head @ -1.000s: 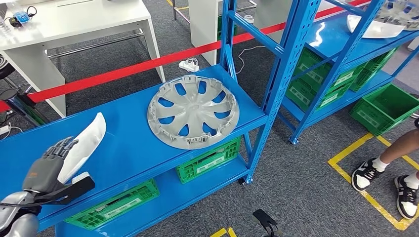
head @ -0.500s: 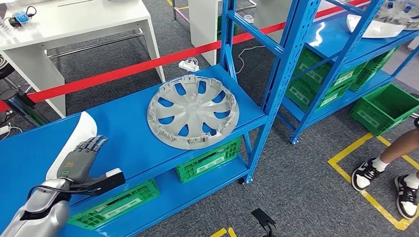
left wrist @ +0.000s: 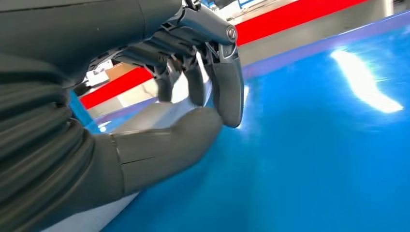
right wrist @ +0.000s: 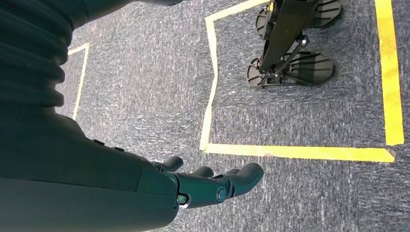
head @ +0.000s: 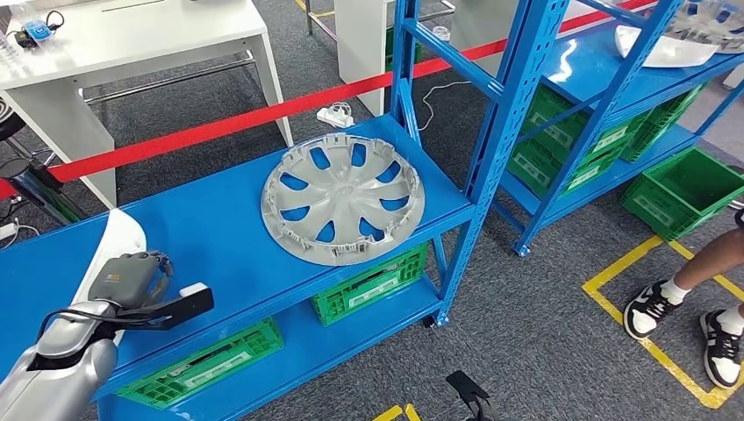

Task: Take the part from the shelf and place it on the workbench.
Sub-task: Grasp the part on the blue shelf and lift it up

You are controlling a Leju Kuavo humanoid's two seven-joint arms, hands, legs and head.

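A white curved part [head: 117,239] lies at the left end of the blue shelf [head: 224,232]. My left hand [head: 132,279] is over its near end, fingers curled beside it. In the left wrist view the dark fingers [left wrist: 227,87] and the thumb close on each other and the white part [left wrist: 150,113] lies behind them, so my left hand [left wrist: 193,101] does not grip it. My right hand [right wrist: 212,186] hangs over the grey floor, fingers stretched out and holding nothing.
A silver hubcap [head: 343,198] lies on the same shelf to the right. Green crates [head: 370,285] sit on the lower level. A red barrier tape [head: 228,125] and a white table [head: 132,44] stand behind. A second blue rack [head: 605,74] and a person's feet [head: 680,316] are at the right.
My left hand's fingers, stretched out along the white part before, have curled in toward the thumb. The part has shifted leftward along the shelf with the hand.
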